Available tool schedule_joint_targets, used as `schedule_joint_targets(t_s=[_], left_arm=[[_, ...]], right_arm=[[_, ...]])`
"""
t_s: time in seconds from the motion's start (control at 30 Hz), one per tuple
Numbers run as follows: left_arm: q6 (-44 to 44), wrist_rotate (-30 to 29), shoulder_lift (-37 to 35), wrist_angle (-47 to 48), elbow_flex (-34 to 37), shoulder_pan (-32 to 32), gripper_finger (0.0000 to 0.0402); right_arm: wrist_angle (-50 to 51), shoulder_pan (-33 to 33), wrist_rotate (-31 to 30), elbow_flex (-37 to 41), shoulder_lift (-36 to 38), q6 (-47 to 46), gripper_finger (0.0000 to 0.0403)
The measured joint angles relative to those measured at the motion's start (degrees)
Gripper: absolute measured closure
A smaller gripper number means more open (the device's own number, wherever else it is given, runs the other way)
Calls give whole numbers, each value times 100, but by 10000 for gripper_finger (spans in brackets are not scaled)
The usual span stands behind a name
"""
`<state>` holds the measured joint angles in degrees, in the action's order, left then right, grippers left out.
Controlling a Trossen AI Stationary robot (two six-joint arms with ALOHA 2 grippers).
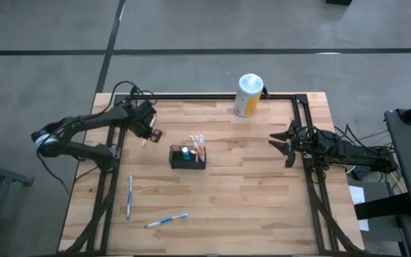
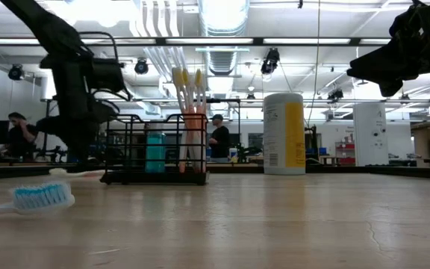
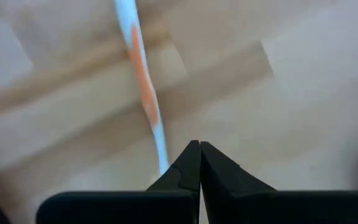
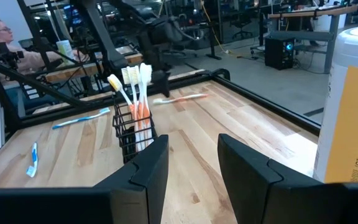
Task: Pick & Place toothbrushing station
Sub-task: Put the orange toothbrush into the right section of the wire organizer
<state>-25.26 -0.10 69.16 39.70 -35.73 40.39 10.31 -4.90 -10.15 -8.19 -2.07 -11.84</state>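
The toothbrushing station, a small black wire-mesh basket (image 1: pixel 188 158), stands on its base near the table's middle. It also shows in the low view (image 2: pixel 155 149) and the right wrist view (image 4: pixel 135 134). Several orange-and-white toothbrushes (image 2: pixel 189 112) and a teal item (image 2: pixel 155 149) stand in it. My left gripper (image 1: pixel 153 133) is shut (image 3: pixel 199 146) and hovers left of the basket. Below it, an orange-and-white toothbrush (image 3: pixel 143 87) lies flat on the table (image 4: pixel 179 98). My right gripper (image 1: pixel 280 145) is open (image 4: pixel 194 162) and empty. It is raised near the table's right side, facing the basket.
A white-topped yellow canister (image 1: pixel 248 94) stands at the far edge, right of centre. Two blue toothbrushes (image 1: pixel 129 196) (image 1: pixel 166 221) lie on the near left of the table. A black frame (image 1: pixel 305 143) runs along the table's sides. People sit in the room behind (image 2: pixel 17 134).
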Motion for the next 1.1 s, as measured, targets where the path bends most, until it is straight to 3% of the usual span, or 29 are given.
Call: schedule_joint_targets(t_s=[0.17, 0.43, 0.73, 0.9, 1.1], left_arm=[[-74, 89, -662, 13, 423, -451, 398], [-165, -10, -1481, -21, 461, -497, 395], [-591, -138, -1533, -213, 207, -488, 317], [-652, -938, -1408, -1053, 210, -475, 280], [-795, -1981, -873, -1513, 211, -254, 272]], right_arm=[[-2, 2, 2, -1, 0, 2, 271], [-1, 2, 1, 0, 0, 1, 271], [-1, 1, 0, -1, -1, 2, 271], [-2, 0, 2, -2, -2, 2, 271], [-2, 0, 1, -2, 0, 1, 271]])
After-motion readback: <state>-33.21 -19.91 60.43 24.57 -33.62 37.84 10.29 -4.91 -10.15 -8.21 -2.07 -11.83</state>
